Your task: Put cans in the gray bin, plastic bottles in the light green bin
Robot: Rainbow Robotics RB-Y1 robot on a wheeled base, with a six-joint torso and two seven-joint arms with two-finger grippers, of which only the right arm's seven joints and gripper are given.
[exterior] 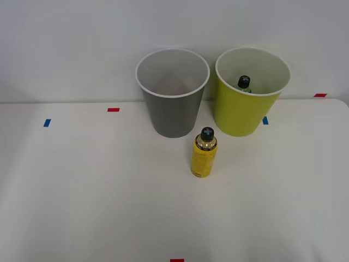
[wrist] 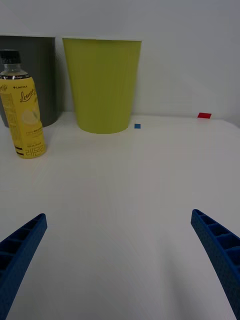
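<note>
While fingers (wrist: pixel 20 250) are standing wide apart and empty over bare table (exterior: pixel 82 191), yellow bottle (wrist: pixel 22 102) is standing upright at left of wrist frame, ahead of gripper (wrist: pixel 120 260), just before gray bin (exterior: pixel 172 93); green bin (exterior: pixel 252 90) is already holding black-capped bottle (exterior: pixel 244 82).

The front camera looks steeply down from above at the table (exterior: pixel 82 207), bins toward twelve o'clock, while the wrist camera sits low near the tabletop, facing level toward the light green bin (wrist: pixel 102 85); both share the yellow bottle (exterior: pixel 204 155).
</note>
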